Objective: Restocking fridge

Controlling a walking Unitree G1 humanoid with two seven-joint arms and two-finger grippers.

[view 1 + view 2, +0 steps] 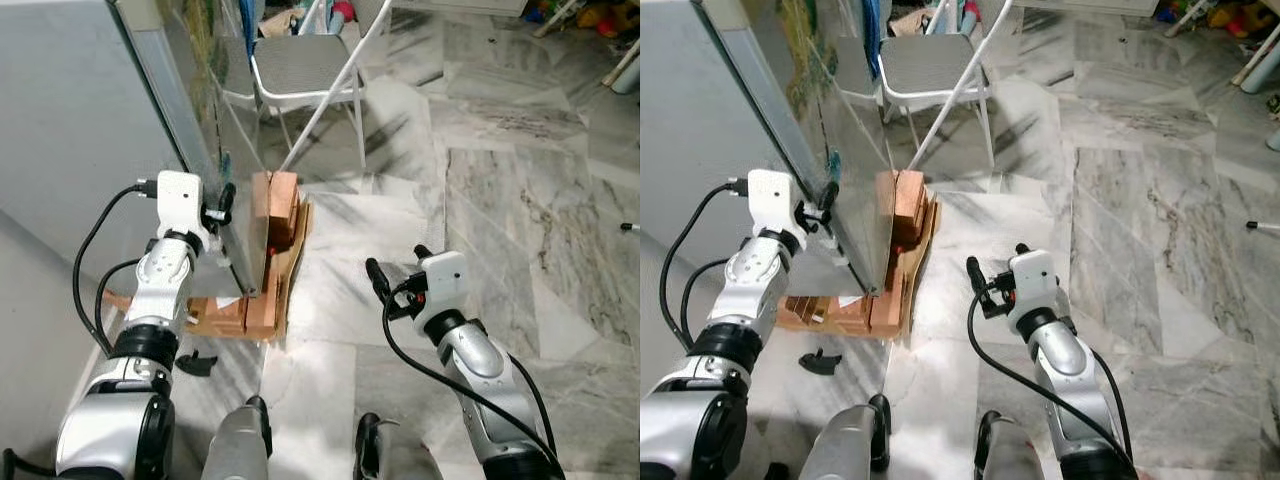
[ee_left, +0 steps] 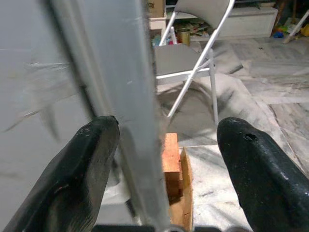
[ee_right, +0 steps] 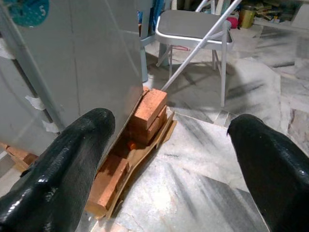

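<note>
At the fridge door's (image 1: 190, 150) outer edge, the left hand (image 1: 222, 205) is spread around it. The right hand (image 1: 395, 275) hovers spread above the marble floor (image 1: 520, 200), near stacked bricks (image 1: 280, 215).

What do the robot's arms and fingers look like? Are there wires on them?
Both arms are shiny silver tubes with black joints. Each wrist carries a white boxy block. The left gripper and right gripper each have two long, rounded, glossy black fingers. Black cables loop loosely from each white block back along the arm.
</note>
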